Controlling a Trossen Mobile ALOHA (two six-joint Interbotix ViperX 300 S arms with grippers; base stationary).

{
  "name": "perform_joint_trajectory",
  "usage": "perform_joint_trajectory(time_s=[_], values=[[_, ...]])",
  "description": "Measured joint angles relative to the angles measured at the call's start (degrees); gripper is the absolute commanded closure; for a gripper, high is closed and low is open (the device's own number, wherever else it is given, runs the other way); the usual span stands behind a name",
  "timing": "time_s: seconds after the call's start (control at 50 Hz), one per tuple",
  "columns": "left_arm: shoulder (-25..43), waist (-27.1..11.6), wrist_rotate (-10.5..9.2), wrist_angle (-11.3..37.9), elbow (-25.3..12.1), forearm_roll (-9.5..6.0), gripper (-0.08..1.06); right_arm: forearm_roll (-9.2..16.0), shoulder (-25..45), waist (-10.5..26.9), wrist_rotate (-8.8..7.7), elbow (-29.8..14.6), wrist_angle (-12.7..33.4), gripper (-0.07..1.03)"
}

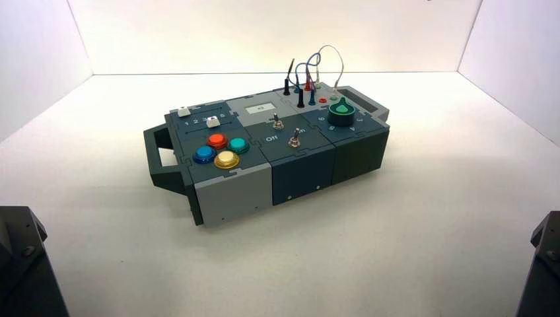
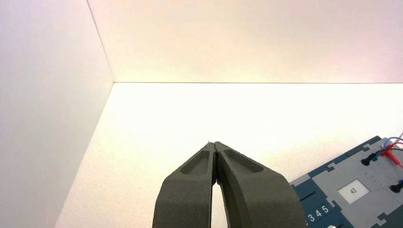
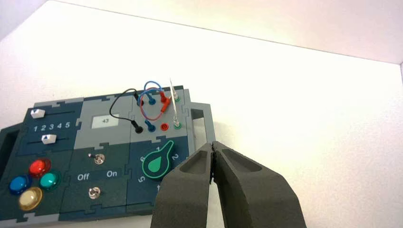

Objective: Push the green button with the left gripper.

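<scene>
Four glossy domes, among them the teal-green round push button [image 3: 50,180], show in the high and right wrist views, not the left wrist view, where the black angular left gripper [image 2: 214,185] is closed, holding nothing.

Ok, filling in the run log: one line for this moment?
left gripper: shut, left of box | right gripper: shut, right of box | green button: untouched
</scene>
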Motion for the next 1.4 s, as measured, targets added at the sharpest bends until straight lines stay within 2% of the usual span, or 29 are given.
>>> perform_joint_trajectory(time_s=[0.52, 0.9, 1.08, 1.26, 1.4], values=[[0.0, -0.44, -0.18, 0.26, 0.18, -0.09, 1.01, 0.0, 0.0, 0.7, 0.0, -0.09, 0.79, 0.98], [0.09, -8.0, -0.18, 0.79, 0.53, -0.09, 1.01, 0.0, -0.44, 1.14, 0.0, 0.0, 1.58, 0.98], [0.26, -8.26, -0.18, 0.79, 0.53, -0.09, 1.01, 0.0, -0.18, 2.72, -0.09, -0.09, 1.93, 0.98], [0.26, -8.26, -0.18, 0.79, 0.53, 0.0, 1.01, -0.09, 0.97, 5.89, -0.88, -0.18, 2.2, 0.98], [0.97, -9.84, -0.18, 1.67, 0.53, -0.09, 1.01, -0.18, 1.49, 5.98, -0.88, -0.26, 2.29, 0.98]])
